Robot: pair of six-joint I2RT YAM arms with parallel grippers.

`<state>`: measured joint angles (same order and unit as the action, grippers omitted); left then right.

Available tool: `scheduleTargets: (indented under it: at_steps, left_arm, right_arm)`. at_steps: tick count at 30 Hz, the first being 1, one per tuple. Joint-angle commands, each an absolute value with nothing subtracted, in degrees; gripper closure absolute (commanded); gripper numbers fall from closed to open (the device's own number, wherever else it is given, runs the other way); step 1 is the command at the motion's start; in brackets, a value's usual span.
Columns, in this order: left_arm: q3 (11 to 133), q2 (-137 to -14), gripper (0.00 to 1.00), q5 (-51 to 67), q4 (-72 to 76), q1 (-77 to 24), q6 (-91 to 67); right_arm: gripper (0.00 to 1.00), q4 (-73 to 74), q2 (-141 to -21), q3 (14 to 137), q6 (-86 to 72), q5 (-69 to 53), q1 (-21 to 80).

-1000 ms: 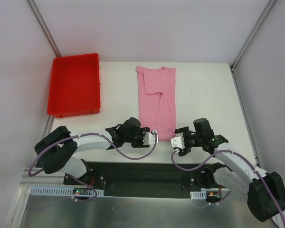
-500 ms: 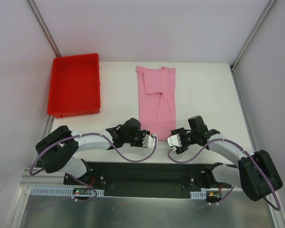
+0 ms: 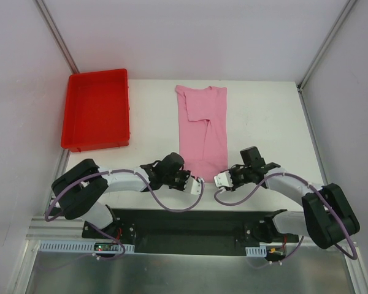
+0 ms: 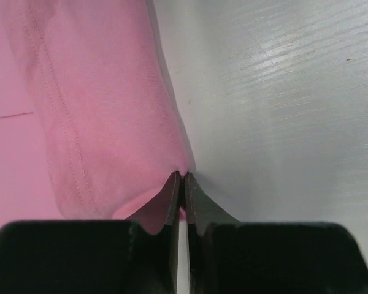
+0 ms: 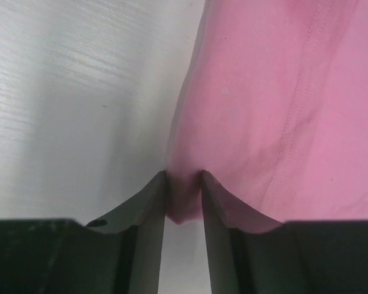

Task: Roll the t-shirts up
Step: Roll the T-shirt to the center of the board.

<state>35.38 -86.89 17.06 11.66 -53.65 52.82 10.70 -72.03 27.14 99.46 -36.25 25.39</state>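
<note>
The light-pink t-shirt (image 3: 202, 131) lies folded into a long strip on the white table, collar end far, hem end near. My left gripper (image 3: 195, 183) is at the near left corner of the hem. In the left wrist view its jaws (image 4: 183, 176) are pressed together with the edge of the pink fabric (image 4: 98, 92) pinched between the tips. My right gripper (image 3: 222, 179) is at the near right corner. In the right wrist view a bunched fold of the t-shirt (image 5: 282, 92) fills the narrow gap between its jaws (image 5: 184, 174).
A red plastic tray (image 3: 97, 113) stands on the far left of the table (image 3: 264, 122). Grey walls enclose the table on three sides. The arms' bases and a black rail sit along the near edge.
Both grippers lowered at the hem's near corners and closed on the fabric. The right arm swung left and forward; the t-shirt has stayed flat.
</note>
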Motion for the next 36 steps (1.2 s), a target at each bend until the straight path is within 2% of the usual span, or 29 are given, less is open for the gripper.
scheduleTargets:
  at_steps: [1, 4, 10, 15, 22, 30, 36]
  left_arm:
    - [36.6, -88.6, 1.00, 20.8, 6.2, -54.1, 55.0]
    - [38.6, -88.0, 1.00, 21.5, 3.1, -54.0, 52.8]
    - [43.3, -85.0, 1.00, 23.2, -5.9, -51.5, 46.3]
    - [48.9, -84.6, 1.00, 29.2, -16.8, -49.0, 38.8]
    - [50.7, -84.3, 1.00, 35.0, -20.6, -47.1, 31.6]
    - [54.7, -88.8, 1.00, 39.7, -23.9, -44.0, 29.7]
    - [64.4, -95.8, 1.00, 44.5, -29.9, -37.8, 29.4]
  right_arm:
    - [0.73, 14.6, -73.2, 28.7, 101.3, -34.5, 25.1]
    - [0.82, 19.5, -72.1, 30.8, 100.4, -34.7, 25.0]
    - [0.92, 32.1, -67.9, 37.0, 90.5, -36.7, 23.9]
    - [0.93, 41.4, -67.0, 40.8, 86.8, -38.0, 23.2]
    - [0.94, 47.6, -69.5, 43.6, 82.6, -40.1, 21.4]
    - [0.94, 47.2, -79.3, 50.6, 79.4, -42.7, 19.0]
    - [0.95, 51.1, -87.6, 60.0, 81.1, -44.6, 15.6]
